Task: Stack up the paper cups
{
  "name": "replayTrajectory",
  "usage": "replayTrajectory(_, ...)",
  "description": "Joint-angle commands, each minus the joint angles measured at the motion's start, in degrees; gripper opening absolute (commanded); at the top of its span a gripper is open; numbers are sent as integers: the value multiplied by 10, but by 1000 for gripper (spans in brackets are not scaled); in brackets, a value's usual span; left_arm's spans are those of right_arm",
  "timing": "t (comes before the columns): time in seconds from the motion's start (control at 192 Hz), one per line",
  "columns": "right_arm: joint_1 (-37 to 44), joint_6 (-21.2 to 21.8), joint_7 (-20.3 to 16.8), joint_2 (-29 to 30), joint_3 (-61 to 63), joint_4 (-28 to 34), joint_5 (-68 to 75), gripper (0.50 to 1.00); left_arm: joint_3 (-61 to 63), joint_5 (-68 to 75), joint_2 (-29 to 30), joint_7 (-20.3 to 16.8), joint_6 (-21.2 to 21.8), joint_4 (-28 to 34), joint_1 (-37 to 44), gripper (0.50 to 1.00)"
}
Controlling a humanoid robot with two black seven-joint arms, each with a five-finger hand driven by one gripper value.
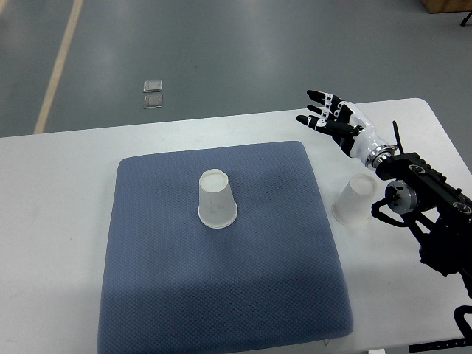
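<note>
Top view: nothing stacked yet, 2 paper cups apart w/ one cup (217, 199) upside down on the blue mat (147, 280), other cup (353, 200) on the tabletop (59, 192) beside it; right robot hand (330, 118) empty, fingers spread, above the 2nd.

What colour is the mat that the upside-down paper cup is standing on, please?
The mat is dark blue with a fine textured weave, seen in the top view.

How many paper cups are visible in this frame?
2: one cup upside down on the blue mat; the other cup on the table, right of the mat.
</note>
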Motion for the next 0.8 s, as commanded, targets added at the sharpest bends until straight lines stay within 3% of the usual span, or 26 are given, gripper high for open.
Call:
replayTrajectory(0.0, 1, 0, 0, 0, 0, 0, 0, 926, 0, 0, 0, 0, 0, -3, 0, 1000)
replayTrajectory(0.795, 2, -1, 1, 5, 2, 0, 2, 926, -1, 0, 0, 0, 0, -1, 0, 1000)
